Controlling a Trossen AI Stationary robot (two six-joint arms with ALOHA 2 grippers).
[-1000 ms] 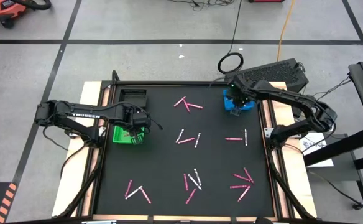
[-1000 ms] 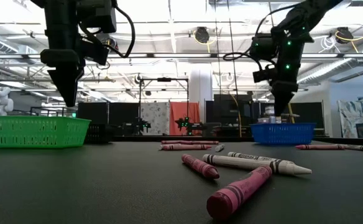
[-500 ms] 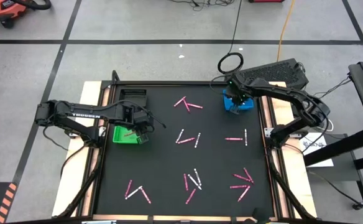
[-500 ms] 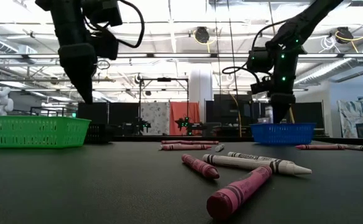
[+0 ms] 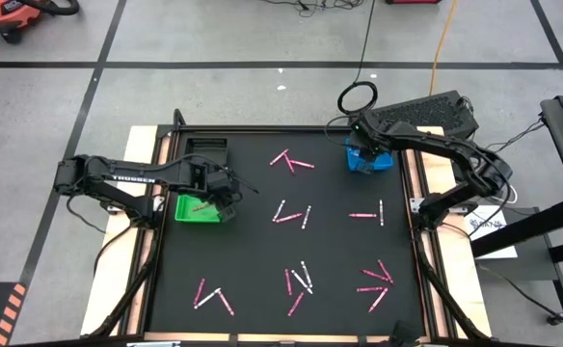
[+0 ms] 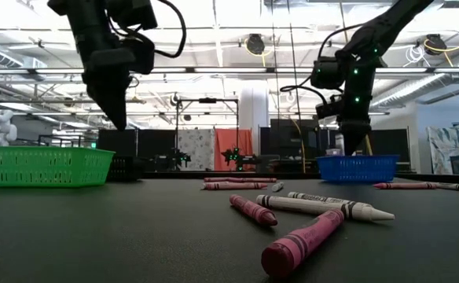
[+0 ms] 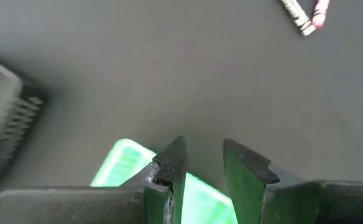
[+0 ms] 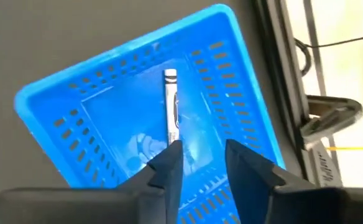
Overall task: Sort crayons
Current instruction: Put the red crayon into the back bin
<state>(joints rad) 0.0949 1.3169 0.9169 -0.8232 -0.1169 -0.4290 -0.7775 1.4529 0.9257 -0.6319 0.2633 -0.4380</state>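
Finding one white crayon (image 8: 171, 112) lying flat on the floor of the blue basket (image 8: 57, 106), directly beneath the right gripper (image 8: 200, 149) and just ahead of its fingertips. Holding the right gripper's two fingers parted with nothing between them, hanging above the basket (image 5: 383, 164) without touching its rim. In the low view, pointing the right gripper (image 6: 355, 145) straight down over the blue basket (image 6: 357, 168).

Seeing a single pink crayon (image 5: 202, 206) resting inside the green basket (image 5: 187, 214), just beside and below the left gripper (image 5: 226, 196). Hovering the left gripper (image 7: 203, 146) over that basket's edge nearest the middle of the tabletop (image 5: 253, 251), fingers apart by a narrow gap and gripping nothing. Raising it well clear of the green basket (image 6: 47, 167) in the low view, the left gripper (image 6: 121, 122) tilting slightly.

Leaving the remaining crayons (image 5: 291, 162) loose on the black tabletop between and beyond both grippers: a small crossed group lying between the two grippers, another cluster (image 5: 291, 214) a little beyond the left gripper towards the centre, a pink and a white one (image 5: 366, 214) near the right gripper's side, and further groups (image 5: 301, 281) well apart from both grippers along the near edge. Showing a pink and a white tip (image 7: 309, 15) far ahead of the left gripper's fingers.

Sitting beside the left gripper, past the green basket, a dark tray (image 5: 206, 147).
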